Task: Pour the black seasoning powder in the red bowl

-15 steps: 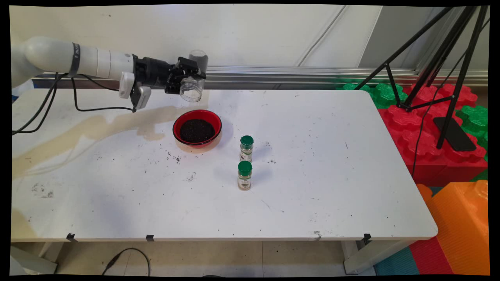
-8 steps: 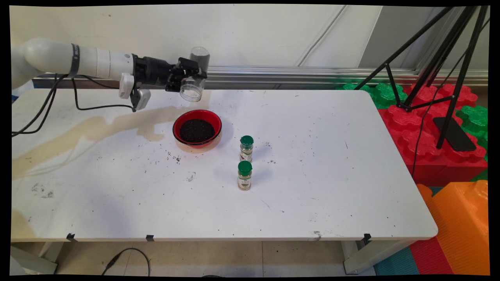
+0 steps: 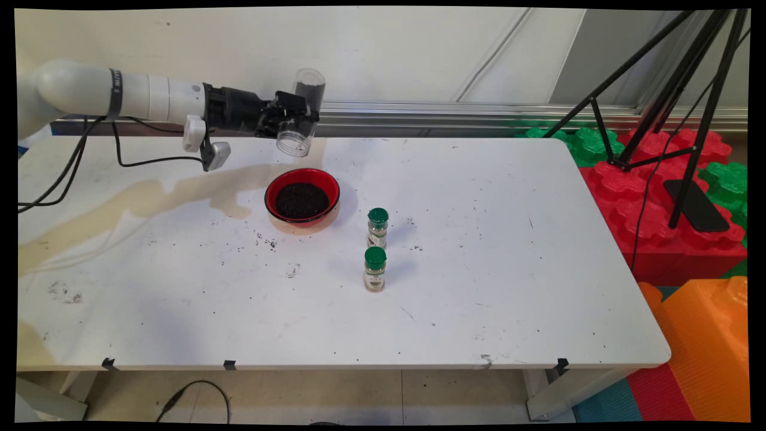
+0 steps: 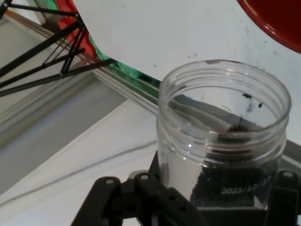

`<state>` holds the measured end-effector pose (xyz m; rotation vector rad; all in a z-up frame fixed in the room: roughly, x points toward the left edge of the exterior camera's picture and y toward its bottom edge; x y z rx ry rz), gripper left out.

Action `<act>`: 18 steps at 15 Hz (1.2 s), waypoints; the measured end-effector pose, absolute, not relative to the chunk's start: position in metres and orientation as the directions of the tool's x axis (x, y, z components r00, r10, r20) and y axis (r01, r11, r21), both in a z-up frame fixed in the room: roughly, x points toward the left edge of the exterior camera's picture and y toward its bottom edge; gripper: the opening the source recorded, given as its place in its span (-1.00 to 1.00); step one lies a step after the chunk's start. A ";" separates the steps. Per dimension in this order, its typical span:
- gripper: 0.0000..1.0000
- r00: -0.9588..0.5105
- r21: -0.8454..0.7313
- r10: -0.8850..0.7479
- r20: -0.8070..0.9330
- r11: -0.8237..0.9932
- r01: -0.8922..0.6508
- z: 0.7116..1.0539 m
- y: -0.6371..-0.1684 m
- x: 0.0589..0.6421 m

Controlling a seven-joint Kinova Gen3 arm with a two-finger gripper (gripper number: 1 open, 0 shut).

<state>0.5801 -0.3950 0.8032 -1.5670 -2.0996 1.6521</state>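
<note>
My gripper (image 3: pixel 294 115) is shut on a clear plastic jar (image 3: pixel 301 112), held in the air above the table's far side. The jar is tipped over with its open mouth pointing down toward the table, and some dark grains sit in its raised bottom end. In the hand view the jar (image 4: pixel 221 136) fills the lower right, with a few dark specks clinging inside, and my gripper (image 4: pixel 207 207) clamps it at the bottom edge. A red bowl (image 3: pixel 302 196) full of dark grains stands on the table just below and in front of the jar; its rim (image 4: pixel 275 21) shows in the hand view's top right.
Two small spice bottles with green caps stand right of the bowl, one (image 3: pixel 377 228) behind the other (image 3: pixel 374 269). Dark grains lie scattered on the white table (image 3: pixel 479 269), with my arm's tan shadow at left. A black tripod (image 3: pixel 676 90) and coloured foam blocks (image 3: pixel 670 197) sit at right.
The jar has turned a little more in my gripper, its bottom end rising and its mouth moving slightly right. The bowl and bottles have not moved.
</note>
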 end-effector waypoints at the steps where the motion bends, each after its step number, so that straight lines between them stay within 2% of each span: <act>1: -1.00 -0.481 -0.741 0.708 -0.516 -0.088 0.666 0.803 -0.395 0.580; 18: -1.00 -0.340 -0.630 0.672 -0.658 -0.243 0.738 0.805 -0.391 0.572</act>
